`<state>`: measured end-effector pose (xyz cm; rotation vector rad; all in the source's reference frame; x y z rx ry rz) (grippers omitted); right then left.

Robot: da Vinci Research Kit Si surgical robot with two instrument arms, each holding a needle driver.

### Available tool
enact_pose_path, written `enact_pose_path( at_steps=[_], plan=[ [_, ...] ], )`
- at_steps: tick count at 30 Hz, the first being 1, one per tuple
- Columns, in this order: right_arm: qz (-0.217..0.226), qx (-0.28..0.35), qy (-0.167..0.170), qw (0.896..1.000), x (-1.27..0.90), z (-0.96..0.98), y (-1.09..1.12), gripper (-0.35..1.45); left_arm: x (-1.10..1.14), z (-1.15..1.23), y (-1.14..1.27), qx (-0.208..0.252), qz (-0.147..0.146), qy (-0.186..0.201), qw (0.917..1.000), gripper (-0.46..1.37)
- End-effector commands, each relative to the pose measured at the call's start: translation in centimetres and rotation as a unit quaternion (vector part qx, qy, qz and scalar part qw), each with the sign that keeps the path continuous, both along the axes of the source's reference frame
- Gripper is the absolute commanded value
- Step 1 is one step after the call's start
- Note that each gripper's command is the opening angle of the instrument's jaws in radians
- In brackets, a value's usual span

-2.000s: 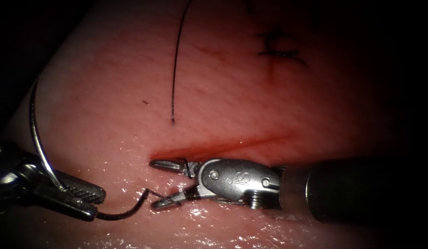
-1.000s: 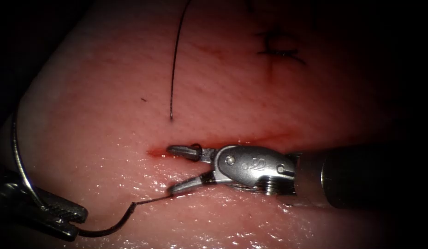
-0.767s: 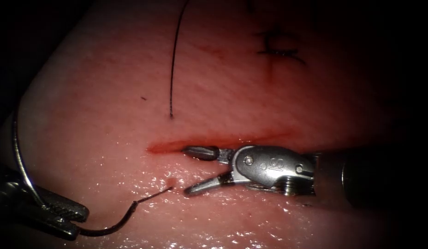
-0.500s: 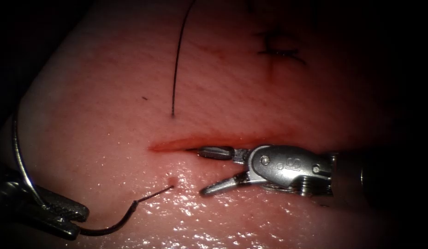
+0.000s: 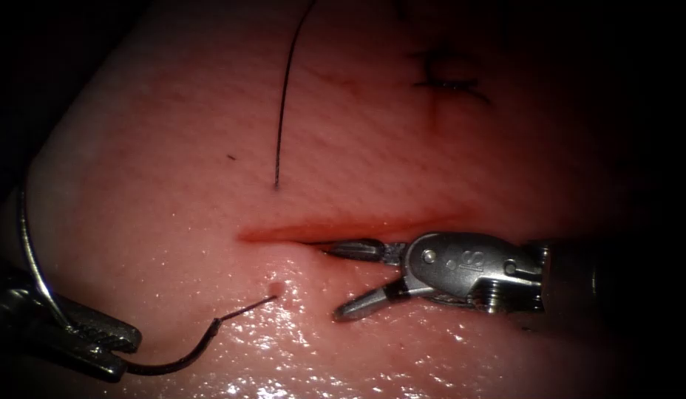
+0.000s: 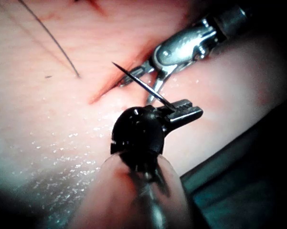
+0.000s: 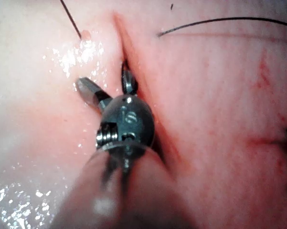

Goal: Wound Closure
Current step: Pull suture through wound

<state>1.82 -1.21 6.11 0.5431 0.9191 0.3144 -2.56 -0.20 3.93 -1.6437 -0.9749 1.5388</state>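
Holds the needle (image 5: 180, 360) near mid-curve in the closed left pincer (image 5: 110, 351), tip out of the tissue (image 5: 173, 185). Has backed the open, empty right pincer (image 5: 335, 282) away from that tip, along the cut (image 5: 284, 231). The tip has already made its bite.

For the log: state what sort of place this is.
Likely a bench suturing practice setup: pork-belly tissue with a cut, the left tool gripping a curved needle free of it, the open right tool empty.
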Motion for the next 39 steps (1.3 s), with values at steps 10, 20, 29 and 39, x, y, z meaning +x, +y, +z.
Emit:
enact_pose_path(
  at_steps=[10,20,29,39],
  plan=[
    [-0.038,0.01,-0.105,0.994,-0.07,0.09,0.08,1.05,0.0,0.01,0.0,0.0,0.002,-0.004,1.0,-0.35],
    [0.009,0.023,-0.048,0.999,-0.4,-0.14,0.05,1.02,0.03,-0.06,0.04,-0.027,0.0,-0.008,0.9996,-0.35],
    [0.106,0.023,0.071,0.992,-0.44,-0.31,-0.03,1.04,0.06,-0.21,0.23,-0.164,-0.043,0.017,0.9854,-0.35],
    [0.156,0.022,0.124,0.98,-0.37,-0.35,-0.07,1.02,0.11,-0.36,0.54,-0.295,-0.082,0.069,0.9496,-0.35]
  ],
)
